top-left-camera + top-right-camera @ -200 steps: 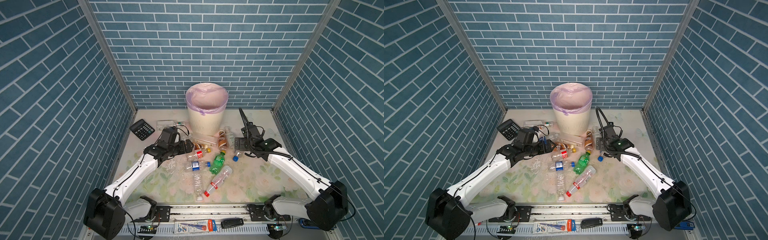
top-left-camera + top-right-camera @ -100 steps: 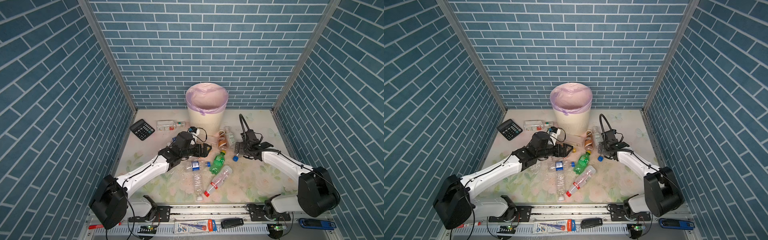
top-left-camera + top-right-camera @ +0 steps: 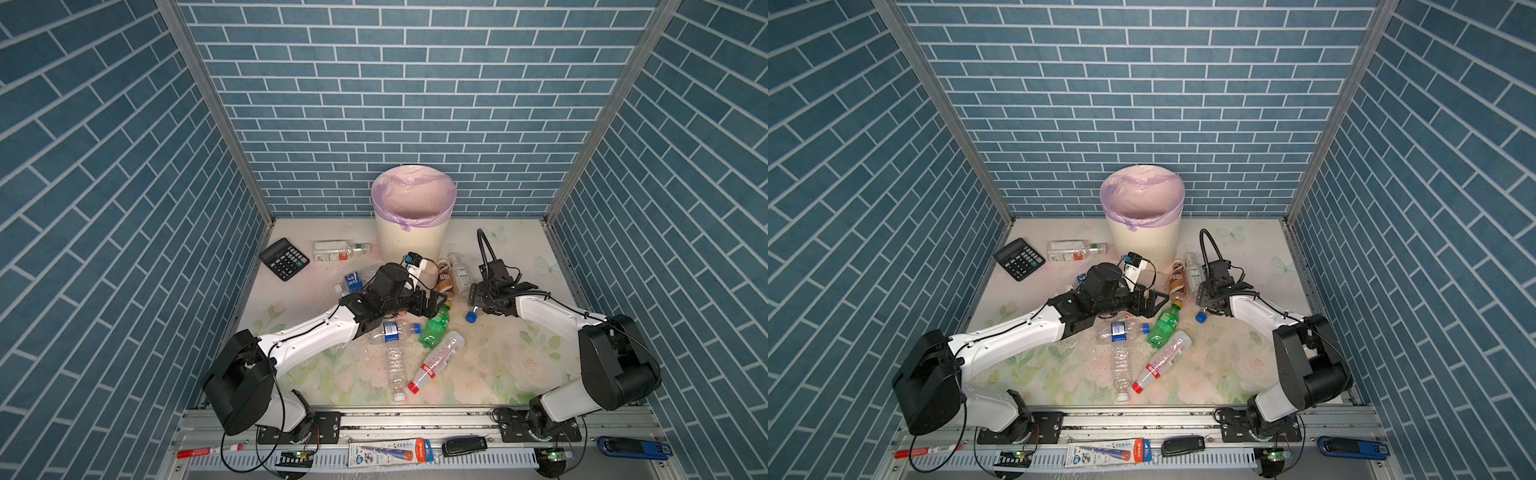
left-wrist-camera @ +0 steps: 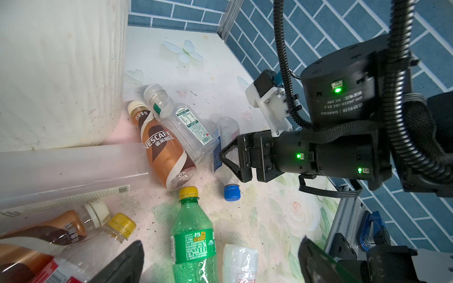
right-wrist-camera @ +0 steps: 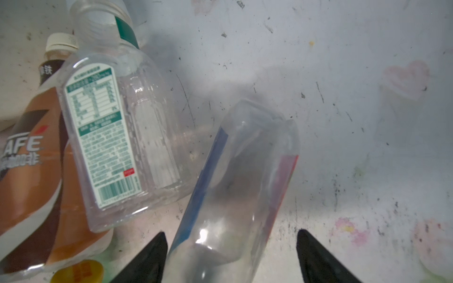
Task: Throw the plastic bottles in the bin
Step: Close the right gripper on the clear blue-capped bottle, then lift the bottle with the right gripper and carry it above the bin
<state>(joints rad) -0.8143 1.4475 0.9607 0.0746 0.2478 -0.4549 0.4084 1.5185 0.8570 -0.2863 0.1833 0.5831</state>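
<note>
While the bottles point(image 3: 395, 361) lie scattered on the table point(image 3: 503, 361), none shows inside the bin point(image 3: 409, 245): early in the job, I judge.

Far left: calculator point(image 3: 284, 258), lone bottle point(image 3: 336, 251) beside it.

Left gripper point(image 3: 436, 303): jaws spread wide, empty, hovering over the middle heap, just above the green bottle point(image 3: 434, 328).

Bin stands at back centre.

Right gripper point(image 5: 231, 247): low on the table, jaws straddling the blue-capped bottle point(image 5: 245, 171), a gap showing on one side, so not yet clamped.

Step in hand: grasping that bottle. Next move calls for a firm squeeze on thin plastic, a lift clear of the clear neighbour point(image 5: 117, 127), then a carry back-left over the rim.
</note>
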